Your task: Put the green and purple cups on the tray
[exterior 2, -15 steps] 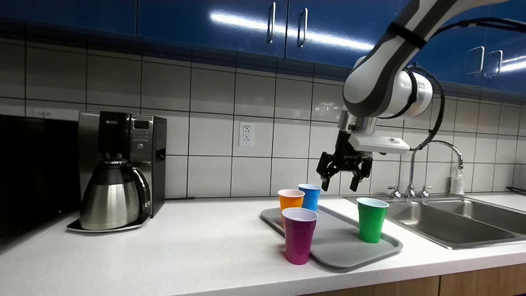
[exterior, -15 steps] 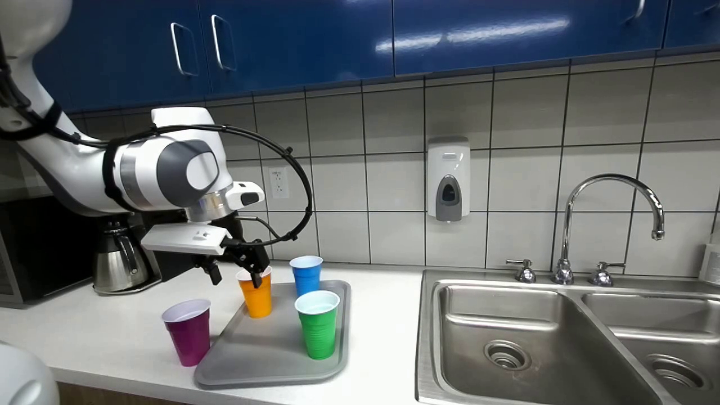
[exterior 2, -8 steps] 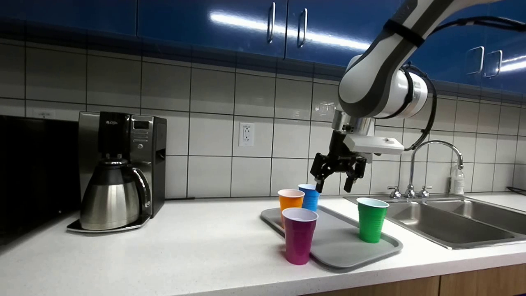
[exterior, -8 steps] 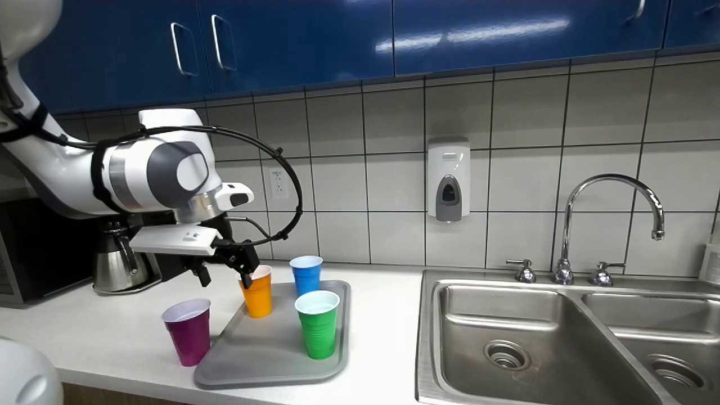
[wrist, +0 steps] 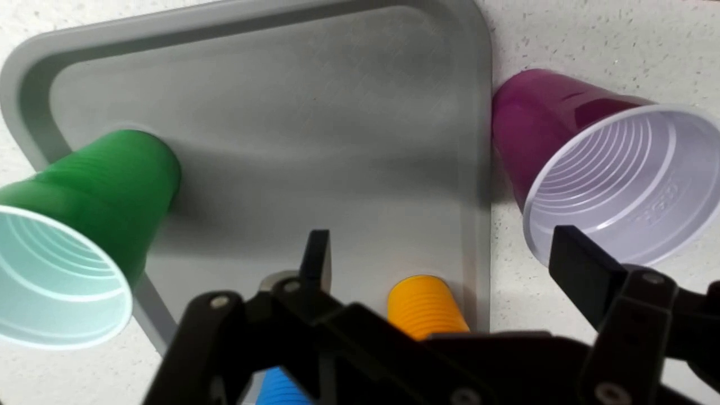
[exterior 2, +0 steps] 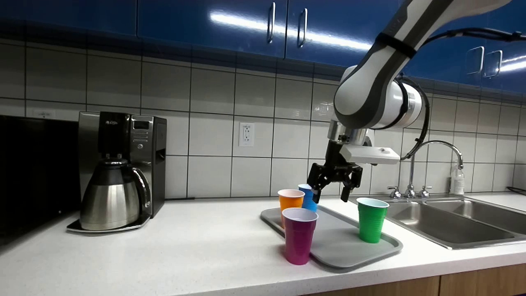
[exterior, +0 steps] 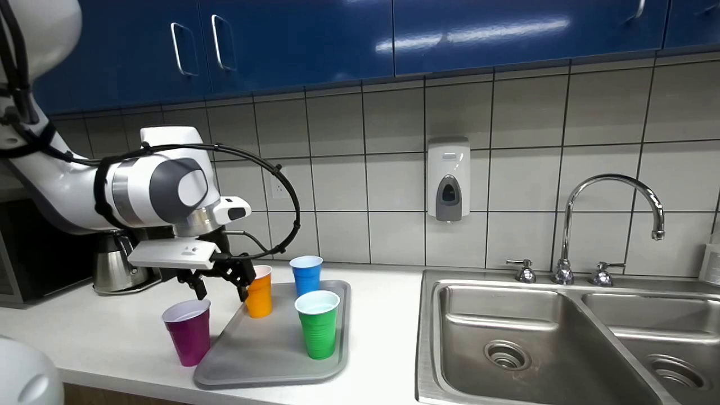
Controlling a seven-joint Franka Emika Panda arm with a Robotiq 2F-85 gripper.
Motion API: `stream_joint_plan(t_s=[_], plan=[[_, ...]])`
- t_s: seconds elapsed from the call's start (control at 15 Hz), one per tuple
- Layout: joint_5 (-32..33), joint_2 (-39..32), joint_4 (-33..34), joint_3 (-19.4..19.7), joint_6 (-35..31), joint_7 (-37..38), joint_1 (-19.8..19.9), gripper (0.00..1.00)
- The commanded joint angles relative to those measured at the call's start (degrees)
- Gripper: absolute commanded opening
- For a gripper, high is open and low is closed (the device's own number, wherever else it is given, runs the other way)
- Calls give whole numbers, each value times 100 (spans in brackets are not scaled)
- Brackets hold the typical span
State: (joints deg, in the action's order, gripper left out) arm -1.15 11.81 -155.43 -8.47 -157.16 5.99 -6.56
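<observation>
Hanging empty, the black gripper point(exterior 2: 330, 198) is spread wide. Below, a green plastic cup point(exterior 2: 372, 224) is borne by a grey tray point(exterior 2: 339, 246), a purple plastic cup point(exterior 2: 299, 240) just outside.

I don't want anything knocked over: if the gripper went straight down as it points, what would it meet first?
Likely the purple cup: one fingertip overlaps its rim in the wrist view. Depth is unclear, so it might just miss.

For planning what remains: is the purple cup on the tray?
Off: in the wrist view, the purple plastic cup stands outside the gray tray.
</observation>
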Motion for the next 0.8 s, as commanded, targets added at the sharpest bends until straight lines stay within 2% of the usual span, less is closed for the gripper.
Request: stream_joint_plan(t_s=[0.0, 0.73], plan=[[27, -215, 54, -84, -174, 149, -70, 100], [2, -676, 149, -190, -529, 144, -323, 100]])
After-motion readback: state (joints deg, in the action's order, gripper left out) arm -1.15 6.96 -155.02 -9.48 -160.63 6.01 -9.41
